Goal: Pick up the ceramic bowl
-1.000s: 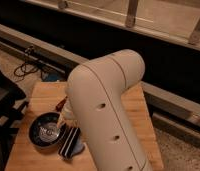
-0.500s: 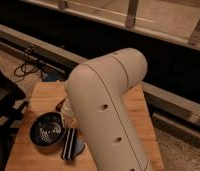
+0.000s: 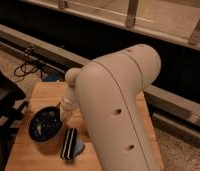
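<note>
A: How many bowls are at the light wooden table [image 3: 38, 155]?

B: One. The round ceramic bowl with the dark glossy rim and pale swirled centre [image 3: 46, 125] is held tilted above the table's left side, near the middle of its depth.

A: And the gripper?

B: The gripper [image 3: 68, 107] hangs just right of the bowl, at the bowl's far-right rim, under a pale rounded wrist. Its pincer is nearly closed, holding the rim.

A: What lies on the table?

B: One black ribbed rectangular object [image 3: 69, 143] lies just near and right of the bowl, with one small blue thing [image 3: 79, 147] peeking out beside it. One bit of red [image 3: 69, 88] shows at the far side, mostly hidden.

A: What blocks the sight?

B: The robot's single large cream arm [image 3: 118, 110] fills the centre and right, covering most of the table's right half. Beyond the table, on the floor at far left, lies one tangle of black cables [image 3: 28, 65]. A long dark wall with pale ledges [image 3: 183, 75] runs across the far side.
</note>
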Available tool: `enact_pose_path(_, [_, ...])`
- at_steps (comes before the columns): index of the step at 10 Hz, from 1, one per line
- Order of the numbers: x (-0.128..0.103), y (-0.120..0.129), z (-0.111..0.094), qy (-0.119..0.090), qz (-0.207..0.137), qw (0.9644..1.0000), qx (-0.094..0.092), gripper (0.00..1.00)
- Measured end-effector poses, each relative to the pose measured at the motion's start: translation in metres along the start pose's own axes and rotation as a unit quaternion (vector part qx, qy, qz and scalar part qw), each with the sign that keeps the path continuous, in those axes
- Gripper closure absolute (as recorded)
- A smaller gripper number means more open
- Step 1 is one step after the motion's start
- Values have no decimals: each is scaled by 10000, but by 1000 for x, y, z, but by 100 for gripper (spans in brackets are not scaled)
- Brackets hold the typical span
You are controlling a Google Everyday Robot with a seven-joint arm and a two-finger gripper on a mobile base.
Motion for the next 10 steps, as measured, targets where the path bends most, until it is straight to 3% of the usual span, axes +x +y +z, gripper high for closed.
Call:
enact_pose_path(1, [1, 2, -15, -71, -24, 10000, -34, 94])
enact_pose_path(4, [-3, 11, -35, -110, -201, 9997, -112, 94])
enact_pose_path(6, [-4, 15, -62, -175, -235, 9995, -138, 94])
enact_pose_path(10, [-7, 14, -77, -174, -303, 9992, -195, 94])
